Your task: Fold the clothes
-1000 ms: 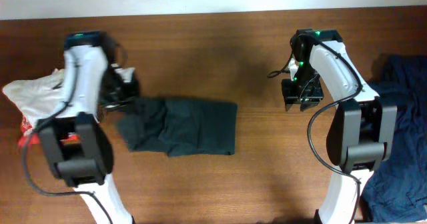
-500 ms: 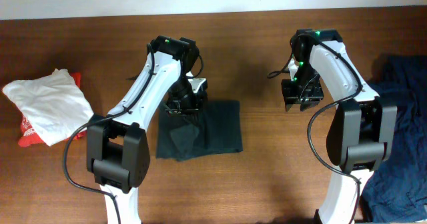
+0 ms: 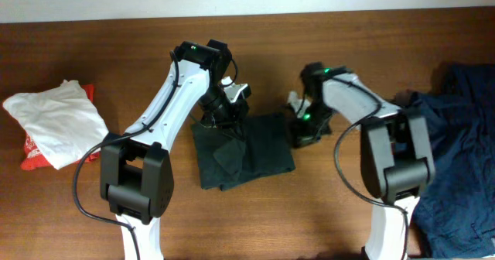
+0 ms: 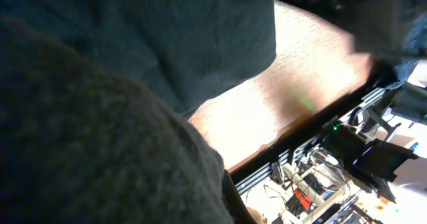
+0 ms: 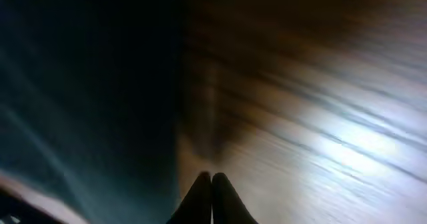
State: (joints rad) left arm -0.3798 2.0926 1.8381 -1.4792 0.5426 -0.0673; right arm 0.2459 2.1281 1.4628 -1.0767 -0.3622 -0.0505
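I have the folded black cloth T-shirt (image 3: 259,148) mid-table, with my left gripper (image 3: 227,114) at its 11 o'clock edge (grip unreadable), and my right gripper (image 3: 300,131) at 2 o'clock, fingertips together, probably to nudge that edge square.

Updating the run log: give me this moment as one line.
phase: folding | dark shirt: partly folded | left claw: at its far edge, grip unclear | right claw: shut, at its right edge
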